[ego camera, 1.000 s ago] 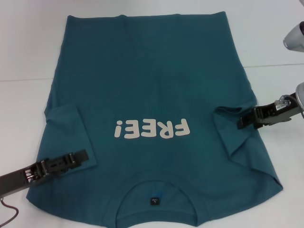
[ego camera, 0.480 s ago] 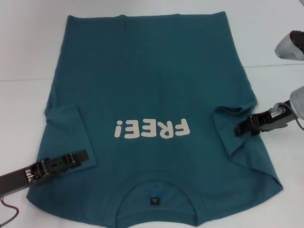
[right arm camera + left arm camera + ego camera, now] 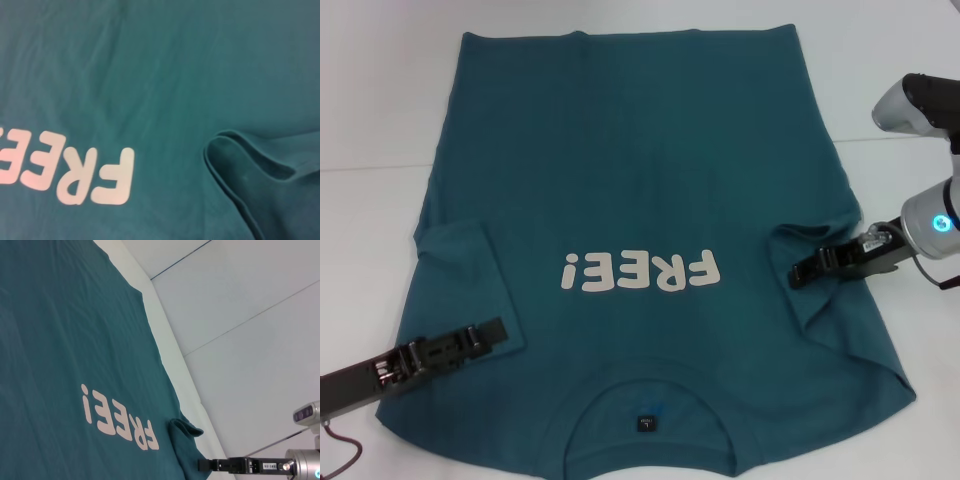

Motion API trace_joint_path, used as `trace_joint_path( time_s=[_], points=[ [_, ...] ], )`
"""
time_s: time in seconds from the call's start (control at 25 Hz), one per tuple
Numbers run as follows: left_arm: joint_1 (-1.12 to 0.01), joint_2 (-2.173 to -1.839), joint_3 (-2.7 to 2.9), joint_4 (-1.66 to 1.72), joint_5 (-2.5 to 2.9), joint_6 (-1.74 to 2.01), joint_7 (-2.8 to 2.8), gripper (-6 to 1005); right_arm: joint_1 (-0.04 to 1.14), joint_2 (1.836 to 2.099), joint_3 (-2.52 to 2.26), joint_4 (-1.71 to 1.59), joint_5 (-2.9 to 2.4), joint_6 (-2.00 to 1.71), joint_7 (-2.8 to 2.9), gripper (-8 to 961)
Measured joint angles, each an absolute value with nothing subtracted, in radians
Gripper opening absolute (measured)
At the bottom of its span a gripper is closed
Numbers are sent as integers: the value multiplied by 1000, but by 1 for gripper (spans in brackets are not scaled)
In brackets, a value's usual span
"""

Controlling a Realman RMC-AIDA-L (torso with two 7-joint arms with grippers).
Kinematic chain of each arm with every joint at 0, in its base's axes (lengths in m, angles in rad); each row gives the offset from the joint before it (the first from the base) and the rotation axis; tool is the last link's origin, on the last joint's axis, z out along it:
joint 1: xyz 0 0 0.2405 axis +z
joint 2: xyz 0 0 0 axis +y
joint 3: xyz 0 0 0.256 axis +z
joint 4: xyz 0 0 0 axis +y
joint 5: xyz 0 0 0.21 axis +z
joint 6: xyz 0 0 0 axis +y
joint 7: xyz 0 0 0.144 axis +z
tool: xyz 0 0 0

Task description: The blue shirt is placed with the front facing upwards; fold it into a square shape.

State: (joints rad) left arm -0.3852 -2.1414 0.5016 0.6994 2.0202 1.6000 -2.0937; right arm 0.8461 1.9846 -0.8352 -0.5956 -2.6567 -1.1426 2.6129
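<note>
The blue shirt (image 3: 640, 200) lies flat, front up, on the white bench (image 3: 370, 100), collar toward the robot, both sleeves folded in over the body. White block letters across the chest read "FREE!" (image 3: 640, 270) (upside down from the head view); a small dark neck label (image 3: 646, 424) sits inside the collar, its print too small to read. The left gripper (image 3: 492, 333) hovers over the folded left sleeve; the right gripper (image 3: 802, 270) reaches in at the folded right sleeve. I cannot tell whether either pair of jaws is parted or closed.
</note>
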Motion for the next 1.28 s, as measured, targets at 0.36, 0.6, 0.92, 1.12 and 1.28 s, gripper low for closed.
trace_joint_path(
  time_s=[0.36, 0.6, 0.92, 1.12, 1.28],
  points=[
    [-388, -2140, 502, 694, 2020, 1596, -2085, 551, 849, 1994, -837, -594, -2516, -1145, 2524, 576],
    [-386, -2140, 500, 693, 2020, 1596, -2085, 551, 844, 1993, -839, -597, -2508, -1143, 2515, 579],
    [-387, -2140, 500, 693, 2020, 1597, -2085, 550, 830, 1989, -839, -595, -2585, -1067, 2567, 584],
    [-388, -2140, 500, 693, 2020, 1597, -2085, 550, 826, 1994, -841, -584, -2586, -981, 2567, 587],
    [-383, -2140, 493, 693, 2020, 1597, -2085, 550, 824, 1997, -841, -562, -2586, -889, 2567, 589]
  ],
)
